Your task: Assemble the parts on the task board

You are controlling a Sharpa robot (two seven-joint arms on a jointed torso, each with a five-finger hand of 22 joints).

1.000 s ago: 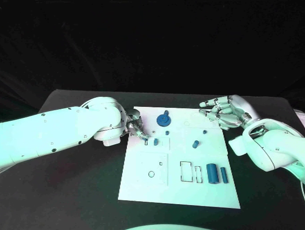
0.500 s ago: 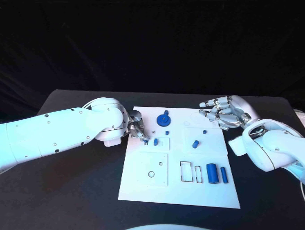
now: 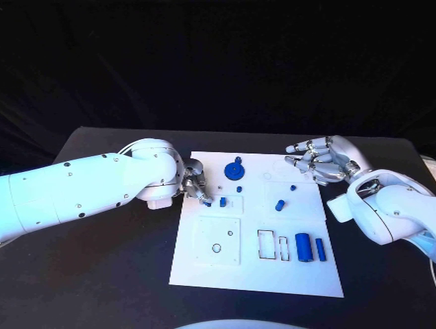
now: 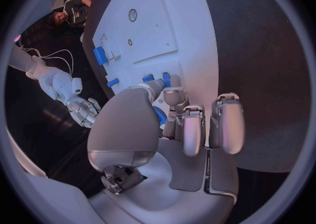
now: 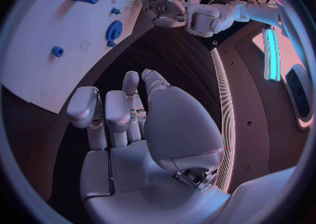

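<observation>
Left hand (image 3: 192,184) sits at the left edge of the task board (image 3: 213,267), fingers (image 4: 192,129) bunched down over a small blue peg (image 3: 223,202) standing in the board's upper left square; the left wrist view shows blue between thumb and fingers, so I read it as pinching that peg, though the contact itself is partly hidden. Parts look like small rigid plastic: light, stiff, probably slick, best taken by the sides near the top so they stay upright going in. Moving right across the board on the black counter (image 3: 110,274): a blue gear (image 3: 235,170) near the top edge, a short blue block (image 3: 278,204) mid-board, then a larger blue cylinder (image 3: 302,247) and a slim blue bar (image 3: 320,249) lying side by side lower right. Right hand (image 3: 320,161) hovers off the board's upper right corner, fingers loosely curled and apart, holding nothing.
</observation>
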